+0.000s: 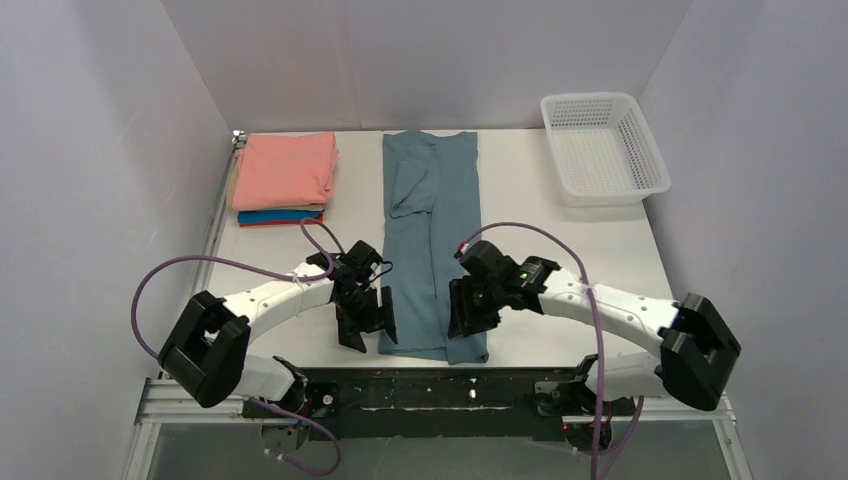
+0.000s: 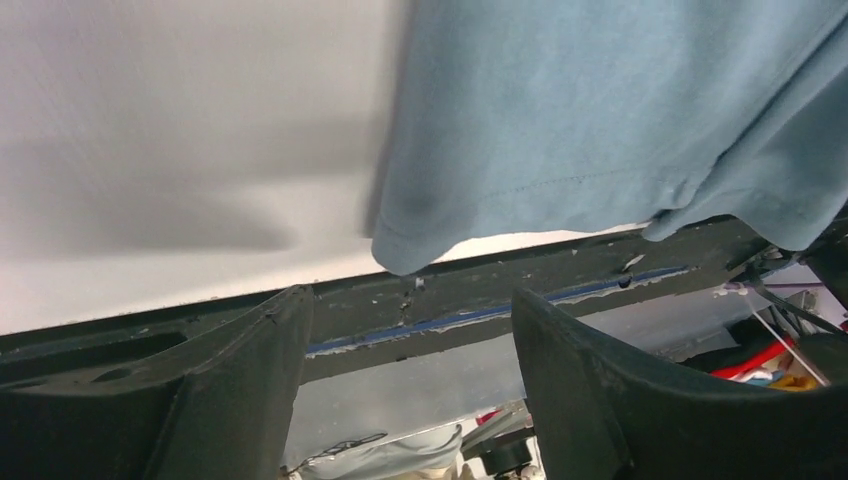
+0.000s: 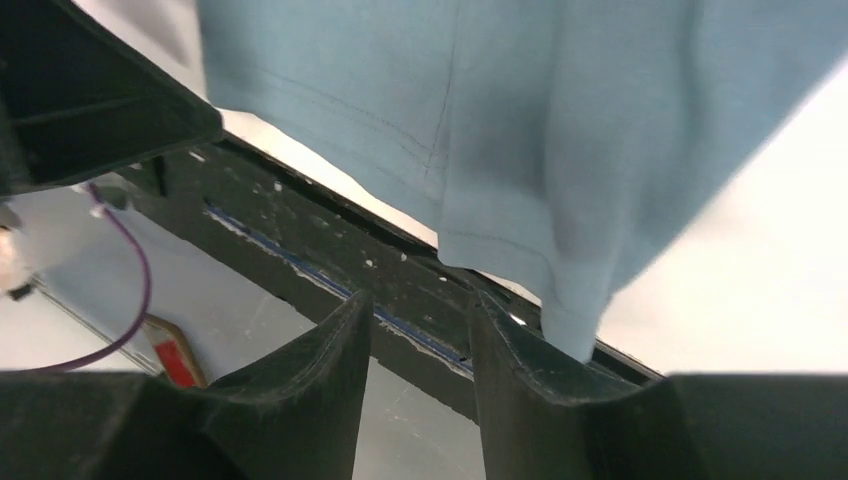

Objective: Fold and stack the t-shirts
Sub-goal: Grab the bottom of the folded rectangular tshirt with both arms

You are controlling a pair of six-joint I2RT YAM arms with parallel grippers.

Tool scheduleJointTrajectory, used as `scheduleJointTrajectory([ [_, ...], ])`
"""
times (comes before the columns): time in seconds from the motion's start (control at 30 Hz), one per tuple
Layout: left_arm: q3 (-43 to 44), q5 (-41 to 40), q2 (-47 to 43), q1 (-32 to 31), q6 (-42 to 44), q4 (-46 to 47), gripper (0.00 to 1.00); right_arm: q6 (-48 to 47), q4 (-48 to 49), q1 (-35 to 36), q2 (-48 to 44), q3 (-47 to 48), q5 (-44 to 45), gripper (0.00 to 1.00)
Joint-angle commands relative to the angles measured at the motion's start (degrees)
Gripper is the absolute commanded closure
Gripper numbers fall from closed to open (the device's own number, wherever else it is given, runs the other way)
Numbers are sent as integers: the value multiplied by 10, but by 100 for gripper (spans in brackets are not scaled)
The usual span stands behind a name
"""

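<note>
The dusty blue-grey t-shirt lies folded lengthwise into a long strip down the middle of the table, its hem at the near edge. My left gripper is open and empty just left of the hem's left corner. In the left wrist view the gripper sits below that corner of the shirt. My right gripper hovers over the hem's right part. In the right wrist view it is open with nothing between the jaws, and the shirt's corner hangs beside one finger. A salmon-pink folded shirt tops a stack over bright blue and orange ones at the back left.
A white mesh basket stands at the back right. The black frame rail runs along the table's near edge, right below both grippers. White walls close in the table on three sides.
</note>
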Motion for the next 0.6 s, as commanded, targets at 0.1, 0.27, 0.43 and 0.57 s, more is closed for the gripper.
scheduleJointTrajectory([
  [0.1, -43, 12, 28, -1, -12, 4, 35, -23, 5, 67, 130, 72, 10, 56],
  [0.27, -59, 8, 57, -2, -24, 43, 41, -35, -29, 77, 185, 90, 19, 60],
  [0.43, -64, -1, 77, -2, -31, 60, 52, -35, -39, 89, 220, 98, 15, 61],
  [0.57, -63, -4, 89, -2, -33, 67, 64, -32, -43, 92, 238, 93, 25, 63],
])
